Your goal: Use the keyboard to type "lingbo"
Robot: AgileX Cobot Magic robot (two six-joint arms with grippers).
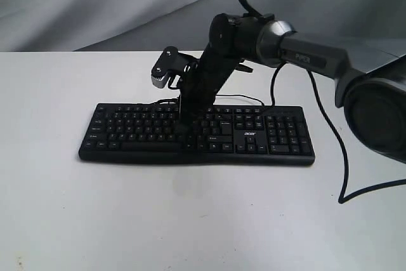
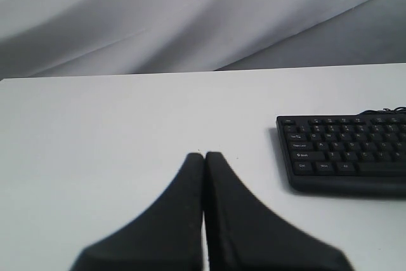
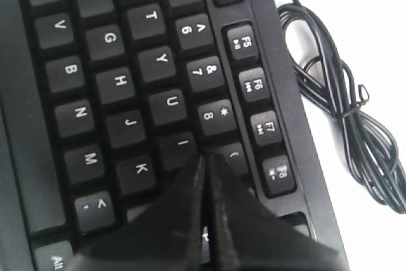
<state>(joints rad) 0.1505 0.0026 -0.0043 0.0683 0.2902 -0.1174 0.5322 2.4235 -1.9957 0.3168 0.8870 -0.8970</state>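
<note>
Both my grippers pinching fully shut, gripping nothing: right gripper (image 3: 206, 157) pointing at I key (image 3: 181, 144), contact unclear; left gripper (image 2: 204, 155) hanging over bare table (image 2: 95, 125). Keyboard (image 1: 139, 132) lying flat mid-table. Judging it rigid, light, maybe sliding; not grasping, pressing keycaps straight down.
</note>
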